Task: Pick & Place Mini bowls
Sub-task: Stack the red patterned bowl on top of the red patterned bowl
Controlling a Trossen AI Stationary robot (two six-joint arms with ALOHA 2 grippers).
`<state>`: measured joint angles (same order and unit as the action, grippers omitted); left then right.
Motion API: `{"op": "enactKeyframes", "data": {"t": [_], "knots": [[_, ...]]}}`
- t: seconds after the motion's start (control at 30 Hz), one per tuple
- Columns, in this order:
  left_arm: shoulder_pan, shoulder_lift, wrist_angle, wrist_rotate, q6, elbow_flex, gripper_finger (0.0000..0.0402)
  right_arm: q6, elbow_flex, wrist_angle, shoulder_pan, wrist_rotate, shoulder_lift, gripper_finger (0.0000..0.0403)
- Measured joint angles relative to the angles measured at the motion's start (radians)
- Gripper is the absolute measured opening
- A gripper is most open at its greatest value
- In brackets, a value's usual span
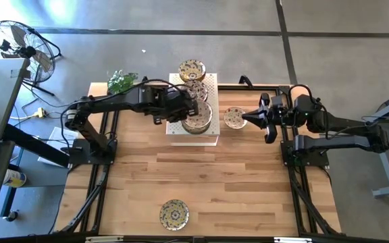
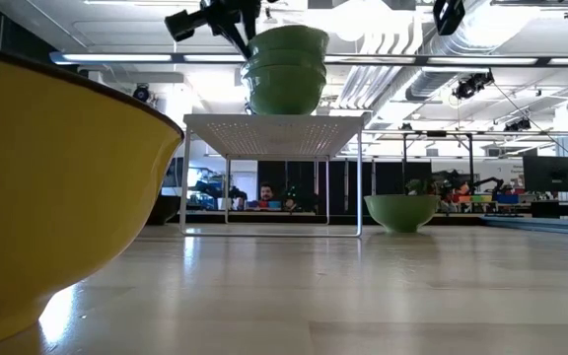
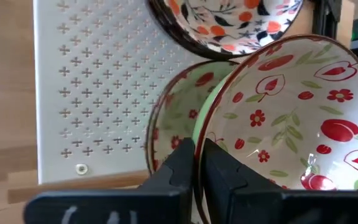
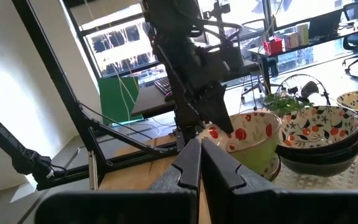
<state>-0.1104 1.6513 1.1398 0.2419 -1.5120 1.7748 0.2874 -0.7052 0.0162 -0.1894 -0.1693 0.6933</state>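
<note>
While the left gripper (image 1: 193,108) reaches in over the white perforated rack (image 1: 211,86) from the rack's left, its fingers (image 3: 180,163) are pinched narrow on the rim of a strawberry-patterned mini bowl (image 3: 294,121), which is tipped up out of the green-sided stack (image 2: 286,71) on the rack's near half. In the left wrist view a second bowl with red and green leaf print (image 3: 174,118) sits just under the held one, and an orange-flowered bowl (image 3: 225,22) lies beyond it on the rack. From above, two more bowls stand on the rack's far half, the farthest one (image 1: 192,69) near the back edge. Just right of the rack, a single mini bowl (image 1: 234,118) rests on the wooden table (image 1: 248,175), seen at table height as a green bowl (image 2: 400,211). Right of that bowl the right gripper (image 1: 255,118) hovers high above the table with its fingers (image 4: 188,163) nearly closed and nothing between them. Well in front of the rack, near the table's front edge, one more patterned bowl (image 1: 173,214) sits alone; it fills the low view as a yellow wall (image 2: 47,187)
</note>
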Motion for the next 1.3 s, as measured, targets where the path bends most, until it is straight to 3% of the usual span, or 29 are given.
{"op": "enactKeyframes", "data": {"t": [1.3], "knots": [[-0.001,0.003,0.030,-0.007,0.067,-0.002,0.0022,-0.019,0.000,0.000,0.000,-0.006,0.000,0.0001]]}}
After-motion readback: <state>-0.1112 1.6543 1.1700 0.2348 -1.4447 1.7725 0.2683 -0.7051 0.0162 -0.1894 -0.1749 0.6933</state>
